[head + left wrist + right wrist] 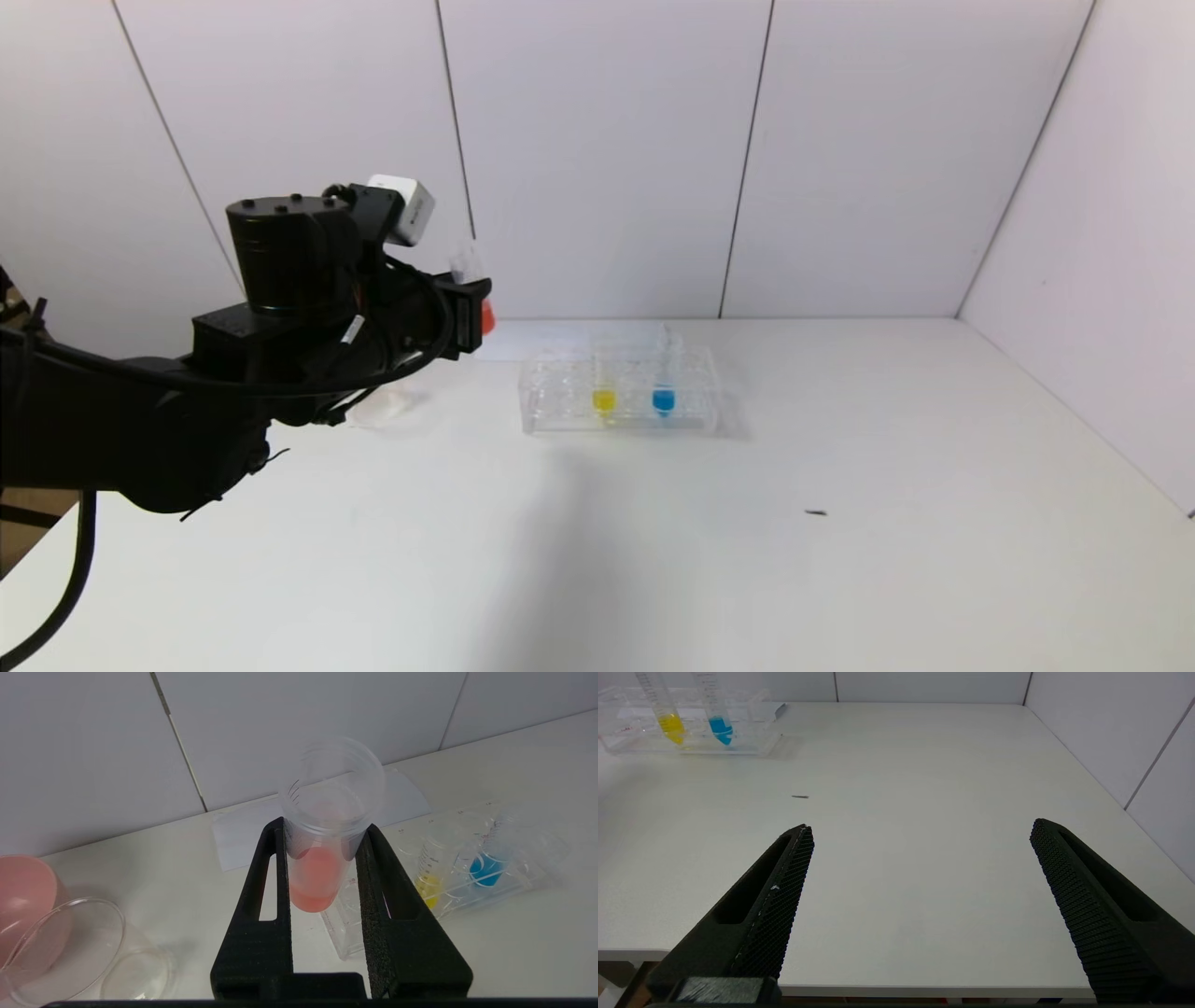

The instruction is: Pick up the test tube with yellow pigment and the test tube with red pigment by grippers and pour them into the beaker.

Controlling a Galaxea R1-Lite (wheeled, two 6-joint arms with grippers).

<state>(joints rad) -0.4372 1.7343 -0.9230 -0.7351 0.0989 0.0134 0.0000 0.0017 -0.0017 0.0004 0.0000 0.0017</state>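
My left gripper is shut on the test tube with red pigment and holds it in the air, left of the rack, with its open mouth toward the wrist camera. In the head view the gripper is raised at the back left and the tube's red tip shows beside it. The test tube with yellow pigment stands in the clear rack. The beaker stands on the table below and to the side of the held tube. My right gripper is open and empty over the table's front edge.
A blue-tipped tube stands in the rack beside the yellow one. A pink bowl sits right behind the beaker. A white sheet lies by the back wall. A small dark speck lies on the table at the right.
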